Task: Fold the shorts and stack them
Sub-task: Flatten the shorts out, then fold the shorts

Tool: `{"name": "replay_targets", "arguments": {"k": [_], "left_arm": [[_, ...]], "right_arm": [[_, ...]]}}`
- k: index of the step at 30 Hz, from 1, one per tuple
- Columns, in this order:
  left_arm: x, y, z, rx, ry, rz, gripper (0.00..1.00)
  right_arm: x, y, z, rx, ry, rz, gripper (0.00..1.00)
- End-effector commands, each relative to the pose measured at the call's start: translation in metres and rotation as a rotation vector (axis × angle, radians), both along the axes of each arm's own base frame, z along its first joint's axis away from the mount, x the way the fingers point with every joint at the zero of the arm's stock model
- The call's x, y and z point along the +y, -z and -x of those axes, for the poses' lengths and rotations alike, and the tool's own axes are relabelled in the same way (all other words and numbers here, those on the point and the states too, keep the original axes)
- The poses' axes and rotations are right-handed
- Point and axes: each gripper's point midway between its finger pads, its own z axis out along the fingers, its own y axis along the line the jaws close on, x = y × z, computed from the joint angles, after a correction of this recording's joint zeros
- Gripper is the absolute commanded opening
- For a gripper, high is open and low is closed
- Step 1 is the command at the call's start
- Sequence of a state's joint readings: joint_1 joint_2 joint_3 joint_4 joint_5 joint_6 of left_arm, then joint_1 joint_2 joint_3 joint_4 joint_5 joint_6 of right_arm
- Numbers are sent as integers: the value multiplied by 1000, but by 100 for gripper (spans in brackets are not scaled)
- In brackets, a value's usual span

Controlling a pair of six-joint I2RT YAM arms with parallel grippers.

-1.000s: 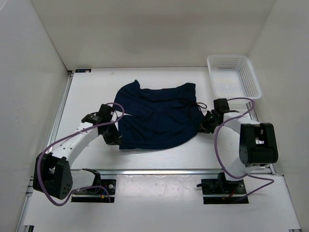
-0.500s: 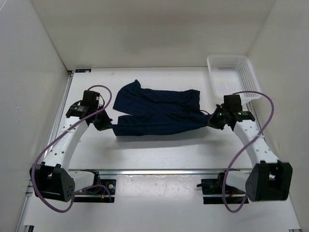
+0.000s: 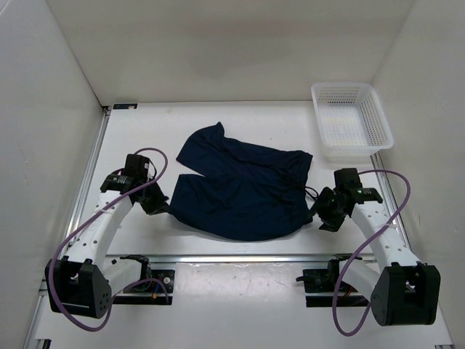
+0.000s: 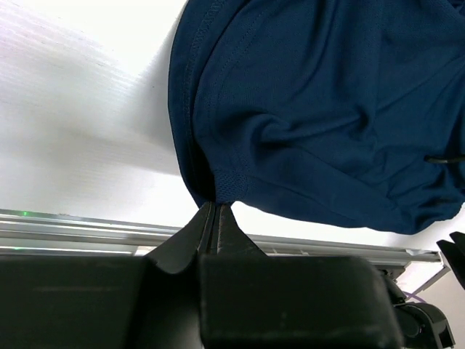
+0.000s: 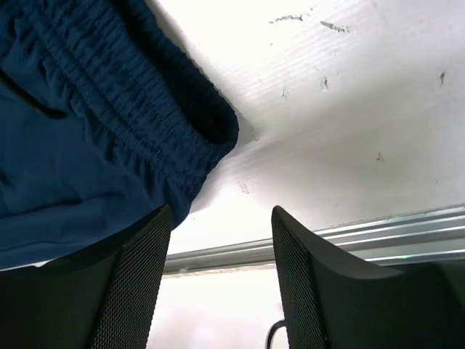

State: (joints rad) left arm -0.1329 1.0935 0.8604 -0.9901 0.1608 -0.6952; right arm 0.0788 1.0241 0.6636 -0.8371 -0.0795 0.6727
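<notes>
**Shorts laid out ahead of the fold, seen from above and from both wrists.** The shorts (image 3: 243, 190) lie spread in the middle of the table (image 3: 240, 120), with the waistband toward the right arm and the leg hems toward the left arm. The basket (image 3: 351, 120) stands close by at the far right corner.

The left fingers (image 4: 214, 218) are pressed together and pinch the near corner of a leg hem (image 4: 218, 190). The cloth fans out from that pinch. The right fingers (image 5: 138, 280) are spread, with nothing between them. The near end of the gathered waistband (image 5: 174, 123) lies just ahead of one fingertip; whether it touches cannot be told.

The step in hand is judged to be taking matching near corners for the first fold. To do it well:

- **Right grasp:** Bring the right fingers around the very end of the waistband, not partway along it. Take the whole thickness of the elastic, since a grasp on one layer would likely let the soft cloth peel apart.
- **Left grasp:** Keep the left pinch firm.
- **Slack:** Draw the two corners gently apart to remove the wrinkles visible across the seat.
- **Fold:** Lift both sides evenly and low, and carry the near edge over to meet the far edge.
- **Drawstring:** Watch the drawstring (image 3: 309, 190) near the right fingers, which could snag.
</notes>
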Motion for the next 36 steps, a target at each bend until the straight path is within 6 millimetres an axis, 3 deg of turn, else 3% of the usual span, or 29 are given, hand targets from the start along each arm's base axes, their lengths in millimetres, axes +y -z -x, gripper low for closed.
{"name": "replay_targets", "arguments": {"k": [1,7,11,14,16,18,21,25,26,29,30,33,34,35,36], "left_arm": [[2,-17,-12,-79,1,-5,10],[2,-15,-12,-70,1,-6,10],[2,-15,-12,-70,1,-6,10],[2,-16,-14,-70,1,-6,10],[1,-20,-17,-82,1,-4,10],[4,-27,-19,-97,4,-19,10],[10,-39,-27,-119,-14,-52,10],[10,-79,-58,-206,-8,-68,10],[13,-86,-66,-220,-14,-79,10],[13,-106,-98,-251,-17,-100,10],[15,-111,-108,-260,-27,-100,10],[15,-131,-150,-303,-32,-121,10],[17,-123,-166,-275,-39,-126,10],[18,-143,-184,-333,-44,-137,10],[23,-145,-196,-341,-60,-148,10]], "right_arm": [[0,2,0,6,62,-8,63],[34,19,-8,-58,67,-222,63],[34,39,-8,-77,119,-235,59],[24,38,-28,-178,130,-183,46],[17,33,-37,-222,136,-141,17],[10,29,-35,-217,133,-101,0],[6,3,-42,-277,119,-72,0],[-1,-26,-38,-294,113,-36,0],[-2,-42,-45,-338,118,-32,0],[-4,-54,-50,-324,123,-19,0],[-3,-69,-57,-344,123,-22,0],[-4,-77,-71,-315,129,-7,0],[-6,-93,-83,-350,136,0,0],[-8,-90,-93,-331,145,21,0],[-8,-93,-100,-330,145,21,0]]}}
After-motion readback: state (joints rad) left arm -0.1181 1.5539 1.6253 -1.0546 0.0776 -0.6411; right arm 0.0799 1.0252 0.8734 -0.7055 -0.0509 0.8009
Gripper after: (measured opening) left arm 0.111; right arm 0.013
